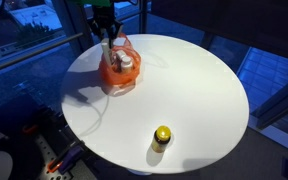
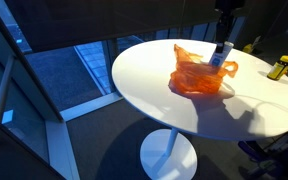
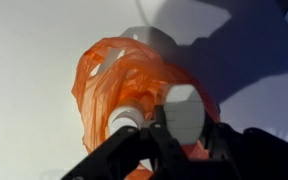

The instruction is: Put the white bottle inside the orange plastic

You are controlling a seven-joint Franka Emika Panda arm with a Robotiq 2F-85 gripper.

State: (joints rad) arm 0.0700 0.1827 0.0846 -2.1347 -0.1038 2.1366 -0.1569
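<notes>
1. The bottle point(image 1: 127, 62) is found at the open mouth of the bag point(image 1: 117, 78), near the far rim of the desk point(image 1: 194, 95), and appears to be at least partly within the orange film.
2. The pincer point(image 1: 108, 42) hangs directly over the bag. Its jaws are clamped on the bottle.
3. The bottle is judged to be light, rigid and smooth, so it is likely to slip under a weak grip. It is best held across the body, below the cap.
4. The bag is judged to be thin, soft and nearly weightless. It may be dragged or folded shut when touched, and it will give the bottle no support.
5. In an exterior view the bottle point(image 2: 216, 62) is shown from the side, just under the pincer point(image 2: 224, 48) and at the bag's upper edge. Its height over the desk cannot be settled there.
6. The wrist view looks down into the bag point(image 3: 104, 75). White bottle surface point(image 3: 184, 112) is seen against orange film, just ahead of the dark fingers point(image 3: 114, 155).
7. A small jar point(image 1: 162, 135) standing well apart on the desk is shown in both exterior views but is missing from the wrist view.
</notes>
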